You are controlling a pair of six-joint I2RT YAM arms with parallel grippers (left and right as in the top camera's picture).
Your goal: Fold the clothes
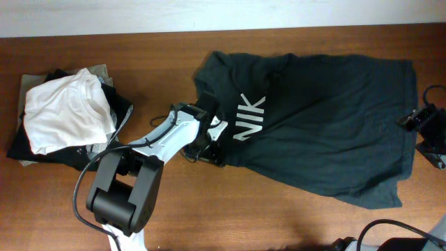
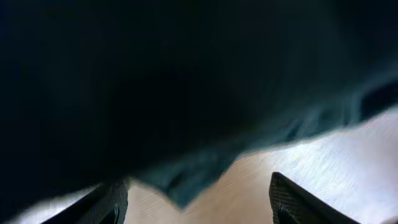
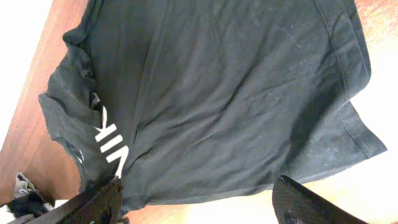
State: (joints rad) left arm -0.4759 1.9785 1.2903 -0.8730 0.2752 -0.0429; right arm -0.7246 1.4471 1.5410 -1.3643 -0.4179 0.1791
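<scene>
The dark charcoal T-shirt (image 1: 327, 132) lies spread and wrinkled across the middle and right of the wooden table, white "NIK" letters (image 1: 249, 117) facing up. It also fills the right wrist view (image 3: 224, 93) and the top of the left wrist view (image 2: 186, 81). My left gripper (image 1: 212, 138) is at the shirt's left edge beside the letters. Its fingers (image 2: 199, 202) are open, with a corner of the cloth edge hanging between them, not pinched. My right gripper (image 1: 412, 121) is at the shirt's right edge, and its fingers (image 3: 199, 202) are open and empty above the hem.
A folded white shirt (image 1: 66, 111) tops a stack of grey and black garments (image 1: 118, 104) at the table's left. The table's far edge meets a pale wall (image 1: 209, 14). Bare wood (image 1: 279, 216) shows in front of the shirt.
</scene>
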